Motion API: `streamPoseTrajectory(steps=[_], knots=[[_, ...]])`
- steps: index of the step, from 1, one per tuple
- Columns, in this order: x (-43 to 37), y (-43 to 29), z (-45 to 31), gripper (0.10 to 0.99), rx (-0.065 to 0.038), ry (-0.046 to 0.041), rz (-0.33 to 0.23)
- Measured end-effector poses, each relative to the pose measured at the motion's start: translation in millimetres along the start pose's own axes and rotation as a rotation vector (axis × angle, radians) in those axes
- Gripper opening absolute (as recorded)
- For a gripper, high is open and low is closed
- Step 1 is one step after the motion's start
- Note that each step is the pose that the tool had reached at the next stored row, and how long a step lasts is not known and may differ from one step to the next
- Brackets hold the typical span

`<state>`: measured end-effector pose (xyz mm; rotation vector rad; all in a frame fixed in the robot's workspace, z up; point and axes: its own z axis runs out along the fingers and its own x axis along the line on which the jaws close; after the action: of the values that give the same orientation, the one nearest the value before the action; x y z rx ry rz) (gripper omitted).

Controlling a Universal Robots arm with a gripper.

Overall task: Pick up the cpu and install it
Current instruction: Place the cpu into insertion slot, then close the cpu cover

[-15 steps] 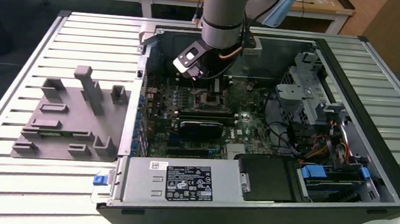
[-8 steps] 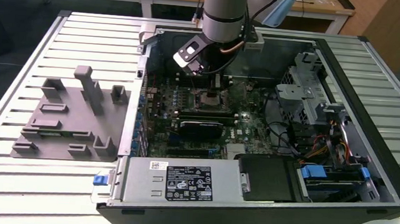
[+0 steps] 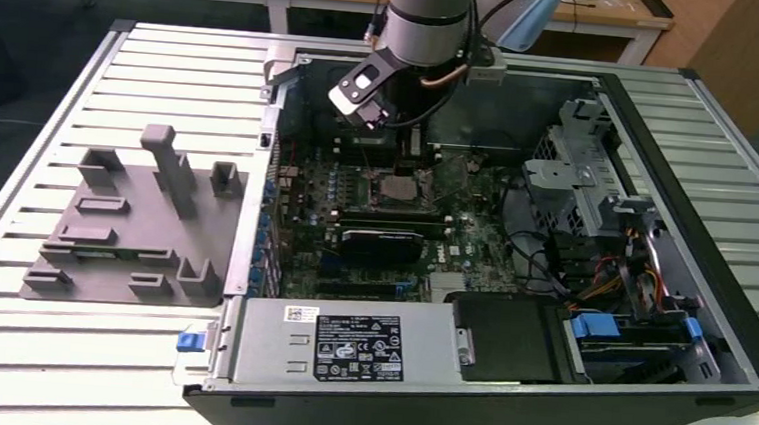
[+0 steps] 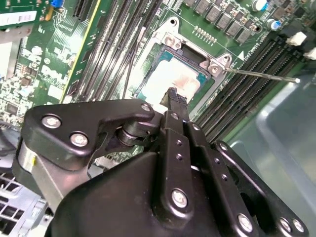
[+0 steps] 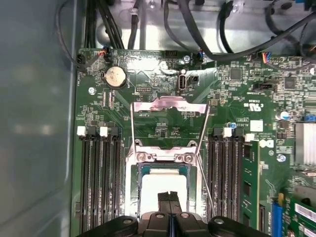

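Note:
The cpu [image 5: 157,180], a pale square chip with a dark rim, lies flat inside the socket frame [image 5: 132,174] on the green motherboard; it also shows in the second wrist view as the cpu [image 4: 170,79]. My gripper [image 5: 170,196] hangs right over one edge of it, with its two thin black fingers pressed together and nothing between them. Whether the tips touch the chip I cannot tell. In the second wrist view the gripper [image 4: 173,94] ends just above the chip. The socket's metal load plate [image 5: 170,105] stands swung open. In the exterior view the arm [image 3: 420,25] reaches down into the open computer case [image 3: 732,327] above the socket [image 3: 401,186].
Black memory slots [image 5: 101,182] flank the socket on both sides, and a thin lever wire [image 4: 261,74] sticks out beside it. Cables [image 5: 197,34] run along the case wall. A grey parts fixture [image 3: 125,225] sits on the slatted table at the exterior view's left.

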<state>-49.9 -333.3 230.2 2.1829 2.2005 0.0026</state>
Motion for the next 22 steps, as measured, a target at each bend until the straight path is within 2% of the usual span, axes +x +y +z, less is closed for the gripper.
streamPoseTrajectory(steps=[9,22], knots=[[-0.4,0.5,-15.4,0.106,0.000,-0.0001,0.000],[-0.6,0.5,-18.4,0.106,0.000,-0.0004,0.000]])
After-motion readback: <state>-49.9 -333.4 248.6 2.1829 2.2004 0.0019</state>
